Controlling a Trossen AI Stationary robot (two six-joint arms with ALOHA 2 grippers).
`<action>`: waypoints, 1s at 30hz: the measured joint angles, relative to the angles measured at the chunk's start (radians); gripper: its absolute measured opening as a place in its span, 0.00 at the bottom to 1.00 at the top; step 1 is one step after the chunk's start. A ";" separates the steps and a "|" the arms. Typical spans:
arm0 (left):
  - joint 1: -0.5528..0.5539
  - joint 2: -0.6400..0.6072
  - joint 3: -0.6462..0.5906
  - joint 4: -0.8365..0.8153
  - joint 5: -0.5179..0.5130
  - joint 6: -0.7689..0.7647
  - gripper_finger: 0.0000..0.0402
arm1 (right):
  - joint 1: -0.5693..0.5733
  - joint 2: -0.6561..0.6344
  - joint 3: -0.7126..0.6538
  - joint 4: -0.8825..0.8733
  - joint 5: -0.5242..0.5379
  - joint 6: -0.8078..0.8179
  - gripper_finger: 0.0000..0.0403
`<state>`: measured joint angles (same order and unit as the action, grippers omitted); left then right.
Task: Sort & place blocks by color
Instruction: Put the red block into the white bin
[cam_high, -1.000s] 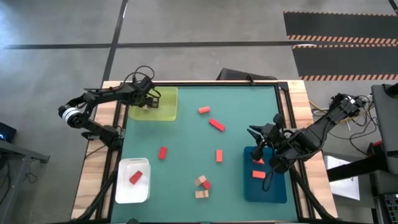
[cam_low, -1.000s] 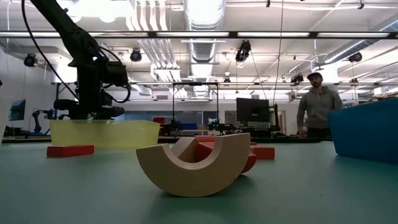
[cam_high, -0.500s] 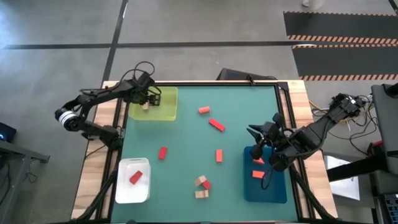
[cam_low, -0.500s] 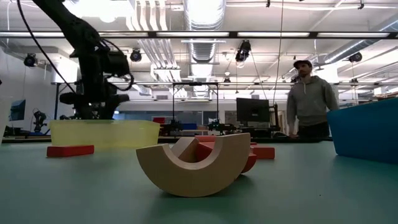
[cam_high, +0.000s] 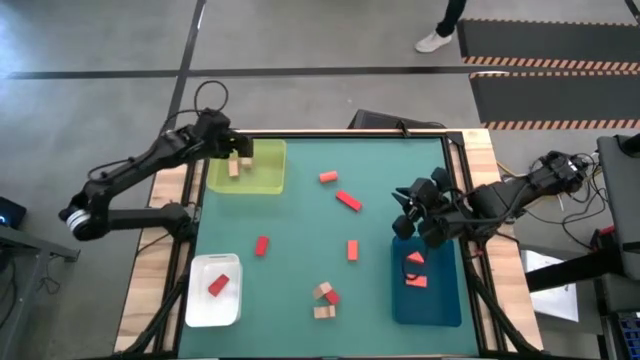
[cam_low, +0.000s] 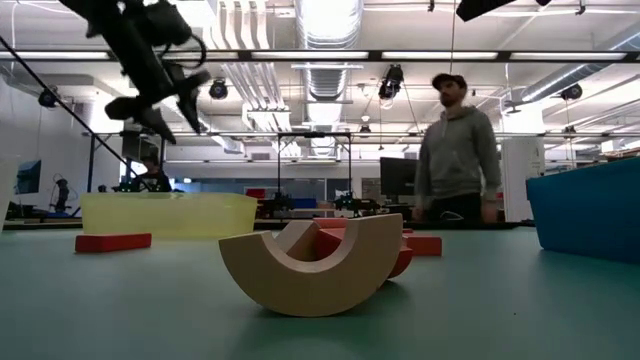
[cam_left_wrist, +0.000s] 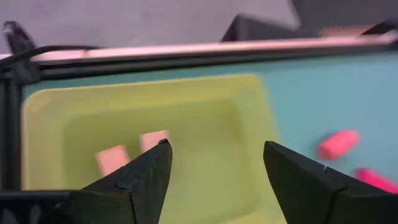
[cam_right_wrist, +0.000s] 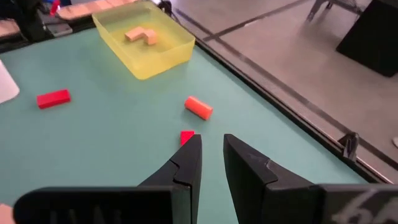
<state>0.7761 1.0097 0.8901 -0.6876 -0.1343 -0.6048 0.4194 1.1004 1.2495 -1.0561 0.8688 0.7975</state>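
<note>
The left arm reaches in from the worktop's left edge, bent at the elbow, and its left gripper (cam_high: 236, 152) hangs raised over the far left corner above the yellow-green tray (cam_high: 268, 178); its fingers (cam_left_wrist: 142, 177) stand wide apart with nothing between them. In that tray lie two tan blocks (cam_high: 238, 166), side by side near its left wall. The right arm stretches in high from the right edge, and the right gripper (cam_high: 405, 208) hovers at the far end of the blue tray (cam_high: 437, 303), pointing toward the middle of the worktop (cam_high: 300, 230); its fingers (cam_right_wrist: 186, 163) are drawn narrow, nearly closed, and hold nothing. Two orange-salmon blocks (cam_high: 414, 270) sit in the blue tray, and one red block (cam_high: 219, 285) lies in the white tray (cam_high: 200, 305) at the near left corner. Loose on the green surface are an orange cylinder (cam_high: 328, 177) and a red bar (cam_high: 348, 201) toward the far side, a red piece (cam_high: 261, 245) left of centre, an orange bar (cam_high: 353, 250) near centre, and a small cluster of tan and red pieces (cam_high: 324, 298) at the near edge, with a tan arch (cam_low: 310, 262) in front in the low view. A person in a grey hooded top (cam_low: 455, 155) stands in the room behind. No readable writing or brand marks show.
</note>
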 joint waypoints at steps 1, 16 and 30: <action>-0.015 -0.019 0.007 0.000 0.001 -0.016 0.59 | -0.016 0.000 0.005 0.003 -0.018 -0.013 0.15; -0.314 -0.118 0.085 0.189 0.011 -0.149 0.59 | -0.309 0.005 0.036 0.301 -0.384 -0.339 0.15; -0.502 -0.055 0.082 0.517 0.009 -0.230 0.59 | -0.572 0.125 0.036 0.315 -0.717 -0.345 0.15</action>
<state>0.2739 0.9546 0.9718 -0.1711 -0.1253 -0.8352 -0.1522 1.2255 1.2854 -0.7410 0.1515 0.4526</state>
